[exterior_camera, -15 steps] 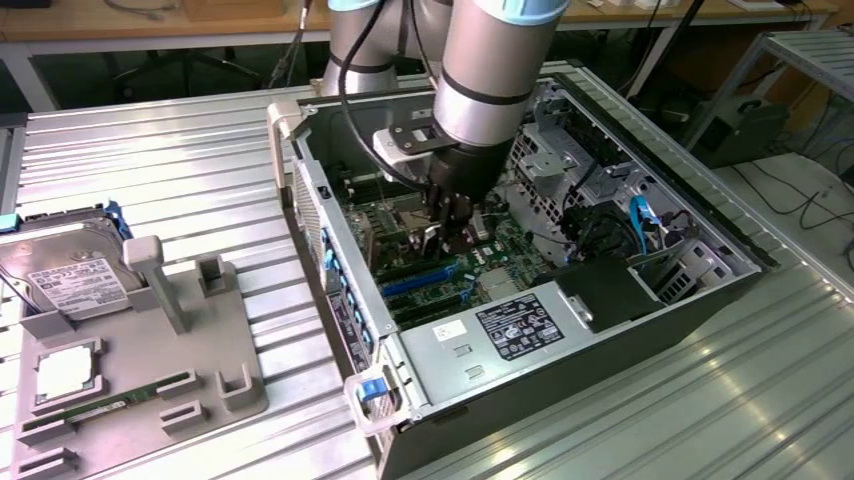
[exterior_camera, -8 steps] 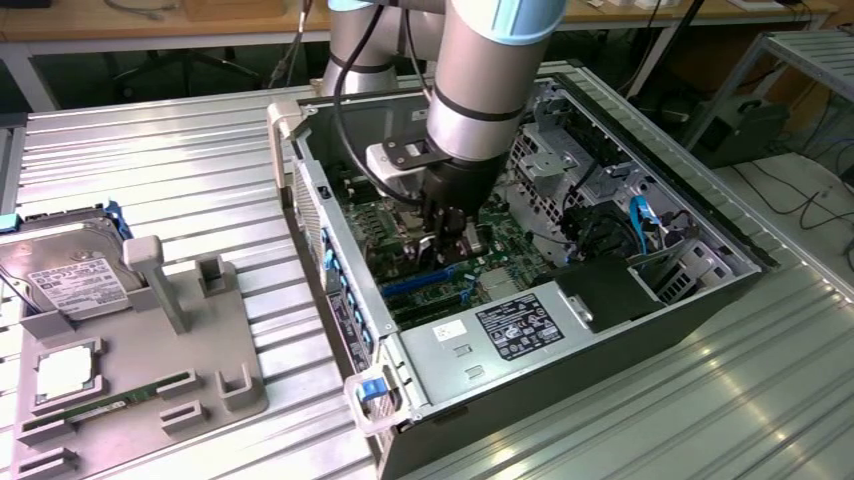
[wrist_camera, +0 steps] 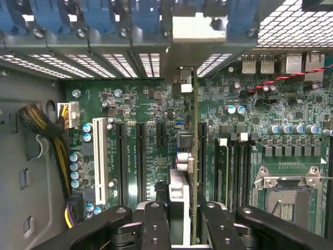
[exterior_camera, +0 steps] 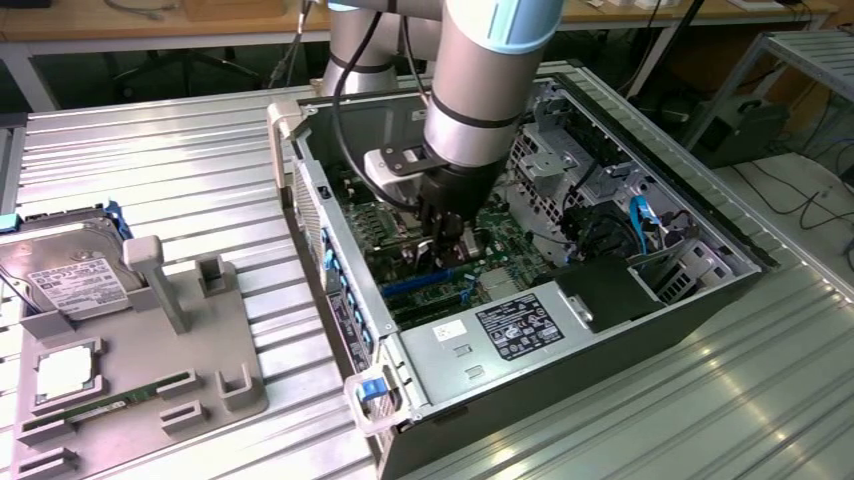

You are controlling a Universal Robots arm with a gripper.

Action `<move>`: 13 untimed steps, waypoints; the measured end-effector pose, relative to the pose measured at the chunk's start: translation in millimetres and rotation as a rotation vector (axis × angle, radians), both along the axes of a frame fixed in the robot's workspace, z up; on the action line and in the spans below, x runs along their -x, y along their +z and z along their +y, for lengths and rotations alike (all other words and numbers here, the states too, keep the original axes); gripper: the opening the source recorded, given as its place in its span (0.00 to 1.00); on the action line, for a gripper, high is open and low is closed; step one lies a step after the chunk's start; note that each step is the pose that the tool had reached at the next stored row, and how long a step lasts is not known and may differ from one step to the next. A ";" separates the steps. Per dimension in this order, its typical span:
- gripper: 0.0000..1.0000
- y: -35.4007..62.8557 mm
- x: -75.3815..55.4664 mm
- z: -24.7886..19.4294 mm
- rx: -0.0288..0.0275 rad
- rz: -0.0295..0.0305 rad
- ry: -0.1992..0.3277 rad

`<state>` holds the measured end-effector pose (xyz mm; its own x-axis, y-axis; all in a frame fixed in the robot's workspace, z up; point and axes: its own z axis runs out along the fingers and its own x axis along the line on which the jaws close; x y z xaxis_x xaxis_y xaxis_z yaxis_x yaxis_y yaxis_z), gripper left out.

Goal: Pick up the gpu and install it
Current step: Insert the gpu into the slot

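Observation:
The gpu (wrist_camera: pixel 193 156) shows edge-on in the wrist view as a thin card standing upright over the green motherboard (wrist_camera: pixel 140 104). It runs along a long black slot (wrist_camera: pixel 202 151) toward the case's rear wall. My gripper (wrist_camera: pixel 185 229) is shut on the card, one black finger (wrist_camera: pixel 156 224) on each side of it. Whether the card's edge sits in the slot I cannot tell. In the exterior view my gripper (exterior_camera: pixel 447 235) reaches down inside the open computer case (exterior_camera: pixel 667 200), low over the motherboard, with the card mostly hidden behind it.
A silver hard drive (exterior_camera: pixel 74 280), a processor (exterior_camera: pixel 64 372) and a green memory stick (exterior_camera: pixel 80 408) rest on a grey fixture (exterior_camera: pixel 200 350) at the exterior view's left. Inside the case are the power supply (exterior_camera: pixel 514 330), a white slot (wrist_camera: pixel 100 161), the processor socket (wrist_camera: pixel 283 192) and blue clips (wrist_camera: pixel 104 15).

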<state>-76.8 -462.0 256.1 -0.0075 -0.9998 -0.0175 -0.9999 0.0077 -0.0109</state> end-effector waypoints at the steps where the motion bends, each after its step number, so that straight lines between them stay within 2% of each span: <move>1: 0.29 -0.5 0.0 0.0 -0.0002 -0.0002 0.000; 13: 0.29 -2.4 4.8 0.4 -0.0001 0.0000 0.000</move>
<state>-81.6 -461.5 253.7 -0.0075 -0.9998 -0.0177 -0.9999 0.0077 -0.0110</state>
